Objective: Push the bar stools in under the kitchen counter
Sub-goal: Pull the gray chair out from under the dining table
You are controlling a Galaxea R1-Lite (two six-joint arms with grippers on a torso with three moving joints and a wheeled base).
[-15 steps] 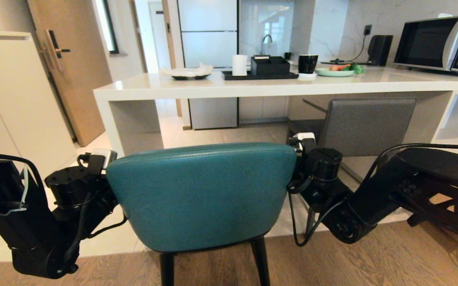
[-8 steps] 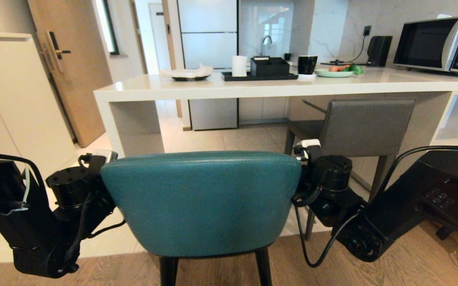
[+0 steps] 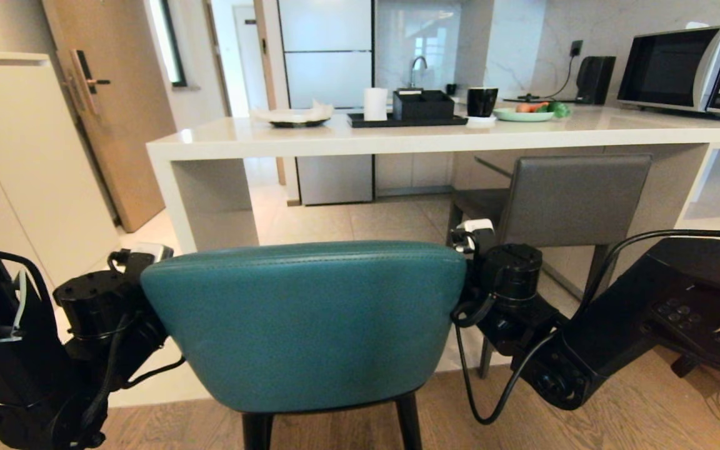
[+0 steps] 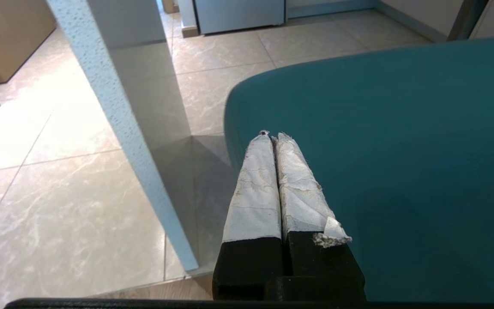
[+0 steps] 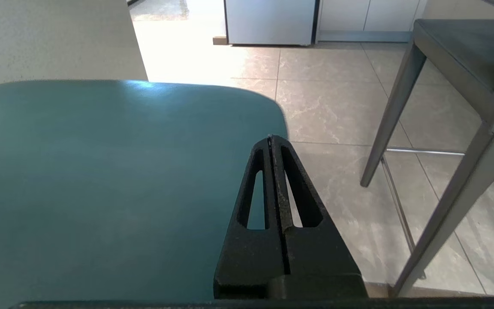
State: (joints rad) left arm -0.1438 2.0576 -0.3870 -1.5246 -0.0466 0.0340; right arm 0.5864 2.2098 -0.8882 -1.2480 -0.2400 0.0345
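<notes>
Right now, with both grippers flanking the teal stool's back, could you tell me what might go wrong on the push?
1. The shut left gripper and shut right gripper only flank the teal padded stool; an uneven push could twist it.
2. It may drift toward the off-white slab end panel.
3. Veering right, it could clip the dark grey square-backed stool.

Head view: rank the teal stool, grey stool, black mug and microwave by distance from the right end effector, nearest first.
From the right end effector:
1. teal stool, right beside it, on its left.
2. grey stool, just behind, to the right.
3. black mug, on the counter beyond.
4. microwave, far right on the counter.
</notes>
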